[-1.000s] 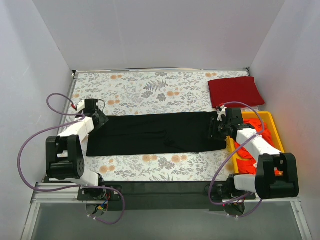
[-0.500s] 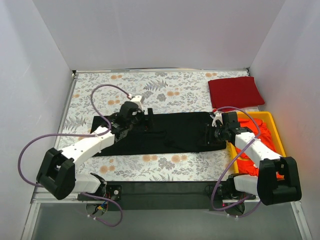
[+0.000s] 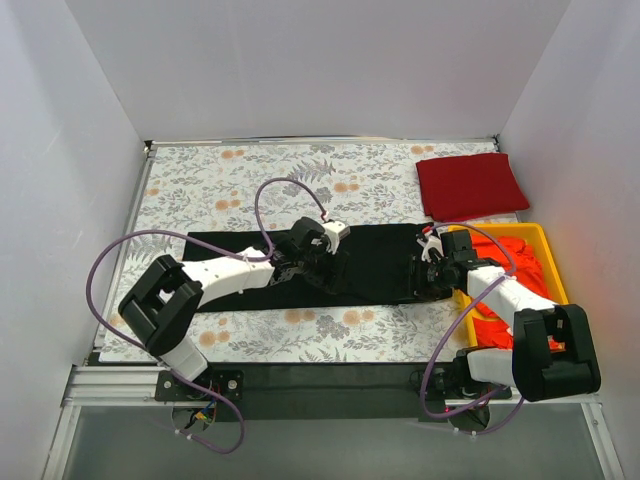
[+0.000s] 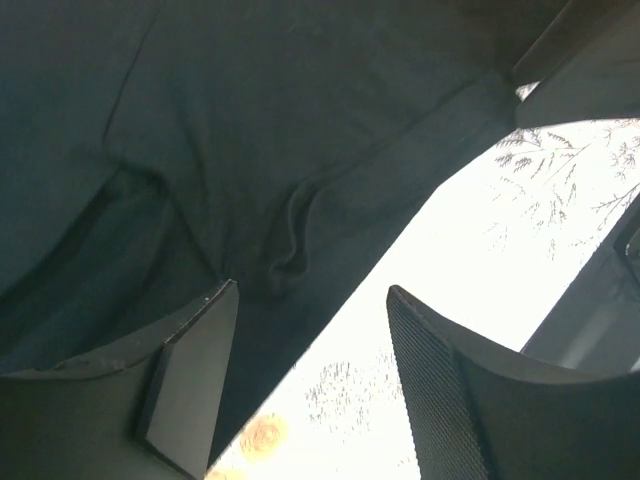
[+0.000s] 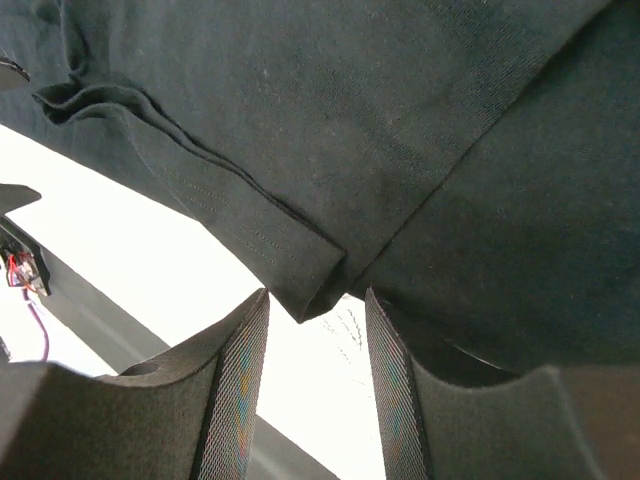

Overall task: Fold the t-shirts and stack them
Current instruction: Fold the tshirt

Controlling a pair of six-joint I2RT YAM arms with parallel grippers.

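**Black shirt** (image 3: pixel 375 262) lying as a long band on the bench (image 3: pixel 250 180), beneath both hands. Left hand (image 4: pixel 310 380), fingers spread, is over an edge of the band. Right hand (image 5: pixel 315 390), also spread, has the hem corner (image 5: pixel 318 295) just beyond its fingertips. For a square fold, each hand should probably pinch all layers at the edge before lifting.

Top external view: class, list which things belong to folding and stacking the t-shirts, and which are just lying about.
Belong to the job: black t-shirt, folded into a long band; dark red t-shirt, folded; orange-red t-shirts, heaped in the bin.

Just lying about: yellow bin; floral table cover.
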